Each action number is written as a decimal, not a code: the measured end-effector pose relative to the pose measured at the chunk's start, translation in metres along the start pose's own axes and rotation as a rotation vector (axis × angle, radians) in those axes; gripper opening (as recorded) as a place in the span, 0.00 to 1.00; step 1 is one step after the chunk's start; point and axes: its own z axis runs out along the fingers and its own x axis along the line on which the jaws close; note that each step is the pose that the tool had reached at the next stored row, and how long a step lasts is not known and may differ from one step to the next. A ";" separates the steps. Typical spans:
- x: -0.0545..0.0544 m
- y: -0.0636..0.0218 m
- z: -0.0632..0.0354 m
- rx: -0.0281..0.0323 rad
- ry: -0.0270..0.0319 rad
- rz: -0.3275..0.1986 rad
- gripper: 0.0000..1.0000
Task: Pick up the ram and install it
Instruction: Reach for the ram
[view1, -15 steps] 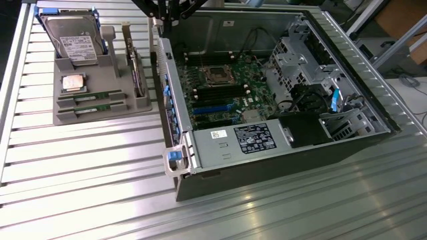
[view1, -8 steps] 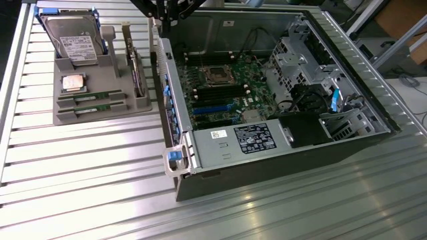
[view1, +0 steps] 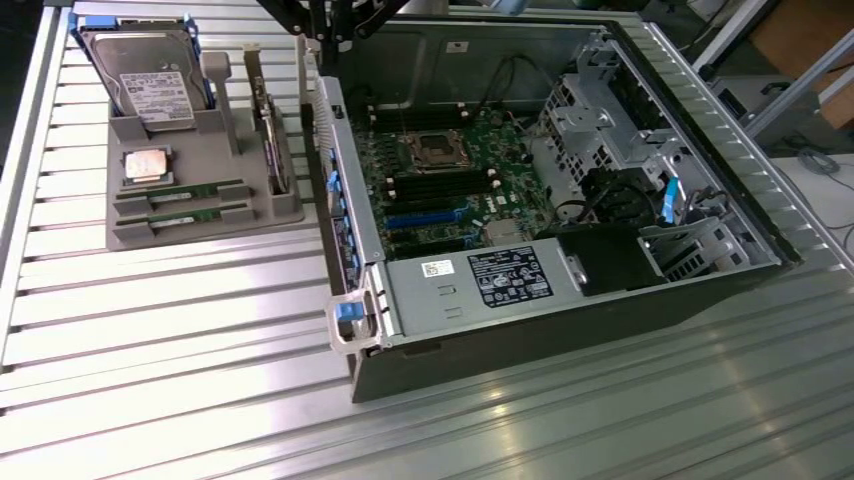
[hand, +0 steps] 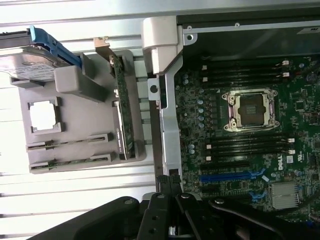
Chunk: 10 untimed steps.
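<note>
Two rams, thin green sticks, lie side by side in slots of the grey holder tray (view1: 200, 232). One ram (view1: 180, 192) is nearer the CPU and the other ram (view1: 187, 215) nearer the tray's front; the wrist view shows them too (hand: 70, 141) (hand: 70, 161). My gripper (view1: 327, 25) hangs high over the far rim of the open computer case (view1: 534, 330), away from the tray. In the wrist view the gripper (hand: 170, 189) is shut with nothing in it, above the case's side wall. The motherboard's black memory slots (hand: 245, 145) lie beside the bare CPU socket (hand: 250, 107).
The tray also holds a hard drive (view1: 147, 80) upright at the back, a square silver CPU (view1: 147, 165) and a card with a metal bracket (view1: 271, 140) standing on edge. A power supply (view1: 487, 280) and drive cage (view1: 587, 120) fill the case's other parts.
</note>
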 end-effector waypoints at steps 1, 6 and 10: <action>0.000 0.0000 0.0000 0.0000 0.0000 0.000 0.11; 0.002 -0.0001 -0.0001 0.0001 0.0000 0.000 0.11; 0.002 -0.0002 -0.0001 0.0000 0.0000 0.000 0.11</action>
